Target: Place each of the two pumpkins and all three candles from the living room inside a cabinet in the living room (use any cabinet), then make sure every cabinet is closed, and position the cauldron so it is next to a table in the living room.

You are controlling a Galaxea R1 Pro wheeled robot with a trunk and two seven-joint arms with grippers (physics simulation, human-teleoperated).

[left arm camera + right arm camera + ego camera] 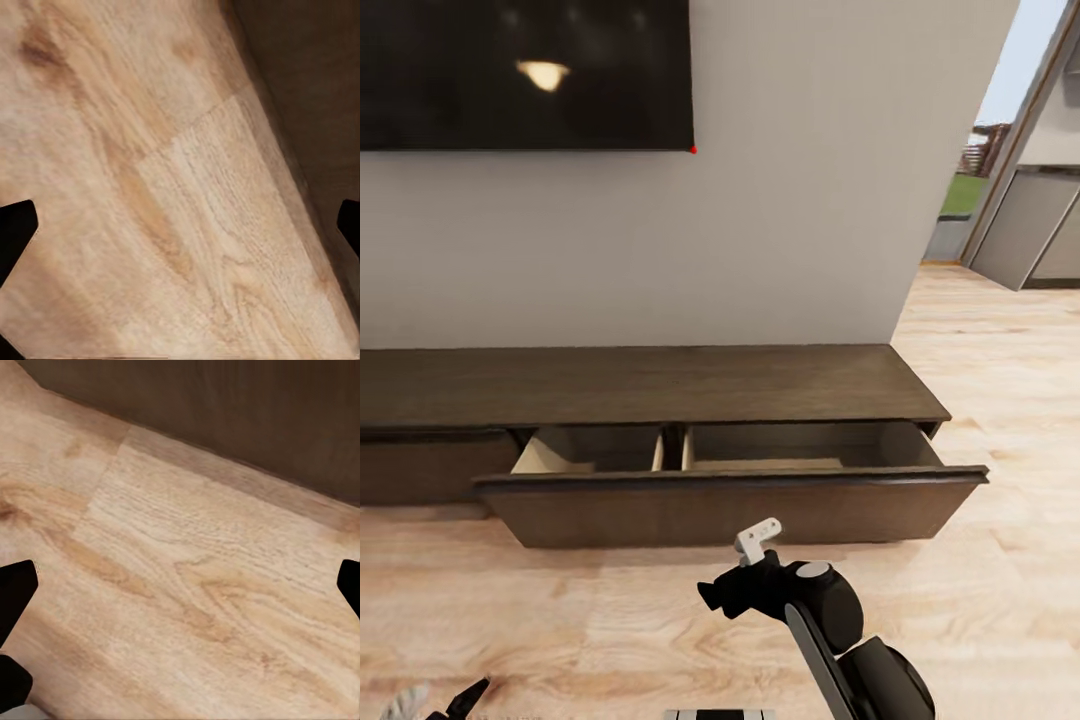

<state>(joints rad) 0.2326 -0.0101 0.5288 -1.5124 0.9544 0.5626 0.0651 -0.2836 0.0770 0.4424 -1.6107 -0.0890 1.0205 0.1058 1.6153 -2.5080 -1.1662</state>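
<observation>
Right arm (830, 620) bent low — pincer (732, 598) seemingly downturned — before cabinet (660, 385).

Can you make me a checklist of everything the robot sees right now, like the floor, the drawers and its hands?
Surface: light wood floor, bare in front of the unit.
Job's things: cabinet with its wide drawer pulled out; the visible parts of its pale compartments look empty.
Clutter: nothing seen.
Grippers: left gripper and right gripper open, holding nothing, over the floor.
Cables: nothing seen.
Surroundings: dark screen on the wall, doorway at right.
</observation>
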